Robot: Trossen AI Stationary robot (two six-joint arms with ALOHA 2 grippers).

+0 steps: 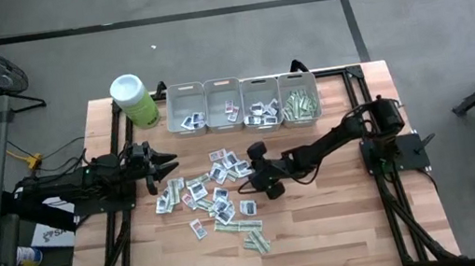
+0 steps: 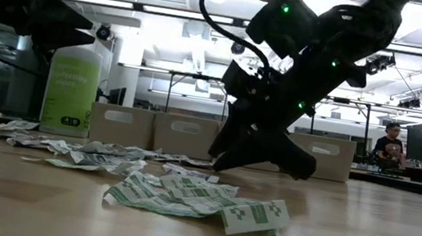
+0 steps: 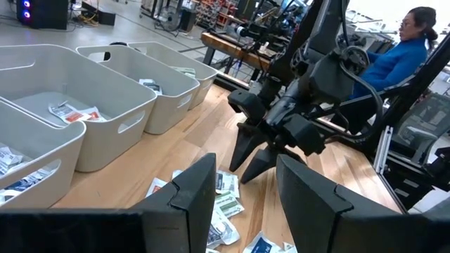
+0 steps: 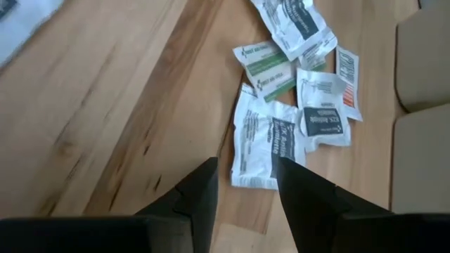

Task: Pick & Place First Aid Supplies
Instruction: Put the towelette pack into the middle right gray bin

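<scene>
High view: the desk carries four grey bins in a row along its far edge, well beyond both end effectors, with a lime-green canister at the left end of that row. All four bins already hold some packets.

The first aid supplies lie loose on the bare wood, spread between the two end effectors. The longer green-and-white strips sit at the near fringe of the scatter, on the near side of the right end effector.

The right end effector is down at the desk with its tips pointed into the right edge of the scatter. In the right wrist view its fingers stand apart with nothing between them, and a white packet with a dark print lies flat on the wood directly ahead of the tips. The low view shows the fingertips at or just above the surface; contact cannot be confirmed.

The left end effector waits at the left edge of the scatter, raised off the desk, fingers apart and empty.

Step in hand, as judged: approach for a pick by the right arm, with no packet yet gripped. The next move calls for advancing the tips so they straddle one edge of that packet, then closing. The packet is thin and flat, so the tips will likely need to press against the wood to catch it, and neighbouring packets just beyond it could be dragged along.
</scene>
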